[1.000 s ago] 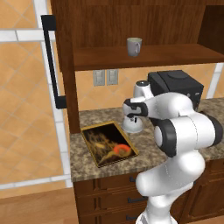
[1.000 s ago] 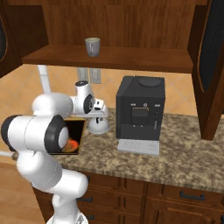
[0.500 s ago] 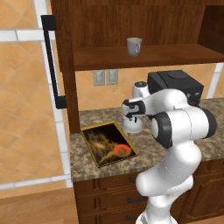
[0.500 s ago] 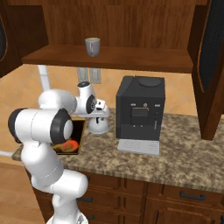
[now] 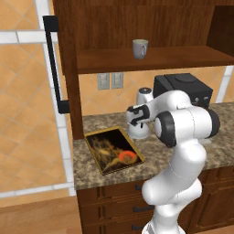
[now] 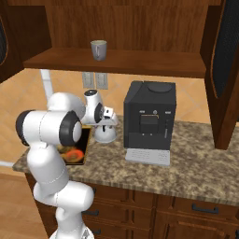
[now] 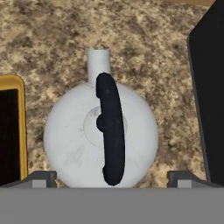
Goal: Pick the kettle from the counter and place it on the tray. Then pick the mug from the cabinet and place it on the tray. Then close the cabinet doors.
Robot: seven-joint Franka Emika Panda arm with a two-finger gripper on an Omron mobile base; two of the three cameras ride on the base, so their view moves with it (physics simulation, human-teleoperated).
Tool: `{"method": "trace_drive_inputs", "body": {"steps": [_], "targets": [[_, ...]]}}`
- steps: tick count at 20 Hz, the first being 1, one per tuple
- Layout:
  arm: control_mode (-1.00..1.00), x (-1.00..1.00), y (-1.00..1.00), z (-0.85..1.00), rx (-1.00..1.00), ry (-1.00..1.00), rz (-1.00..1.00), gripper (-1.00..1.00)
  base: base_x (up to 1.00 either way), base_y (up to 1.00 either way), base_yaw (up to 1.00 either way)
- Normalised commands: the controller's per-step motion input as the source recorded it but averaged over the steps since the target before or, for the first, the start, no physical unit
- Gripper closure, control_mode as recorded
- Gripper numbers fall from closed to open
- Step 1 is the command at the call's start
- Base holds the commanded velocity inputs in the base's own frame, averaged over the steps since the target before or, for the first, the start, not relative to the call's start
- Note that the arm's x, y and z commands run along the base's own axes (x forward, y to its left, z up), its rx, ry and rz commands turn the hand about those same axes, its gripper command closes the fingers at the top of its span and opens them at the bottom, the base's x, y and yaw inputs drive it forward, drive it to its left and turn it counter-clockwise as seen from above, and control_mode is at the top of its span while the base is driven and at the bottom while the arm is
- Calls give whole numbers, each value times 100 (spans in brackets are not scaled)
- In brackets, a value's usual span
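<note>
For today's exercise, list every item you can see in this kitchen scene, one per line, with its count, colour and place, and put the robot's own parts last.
kettle: one, silvery-white with black handle, on the counter beside the tray
tray: one, gold rim, dark inside, on the counter
mug: one, grey-beige, on the cabinet shelf
coffee machine: one, black, on the counter
counter: one, speckled brown-grey
cabinet: one, dark reddish-brown, doors open
wall sockets: two, grey, below the shelf
gripper: one, dark fingertips either side above the kettle, open
</note>
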Motion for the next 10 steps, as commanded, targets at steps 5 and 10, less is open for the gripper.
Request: {"method": "trace_drive_inputs", "body": {"steps": [5,10], "targets": [[-100,19,0,-3,0,-3,0,-100,0,0,0],[-100,14,0,-4,0,0,0,-100,0,0,0]]}}
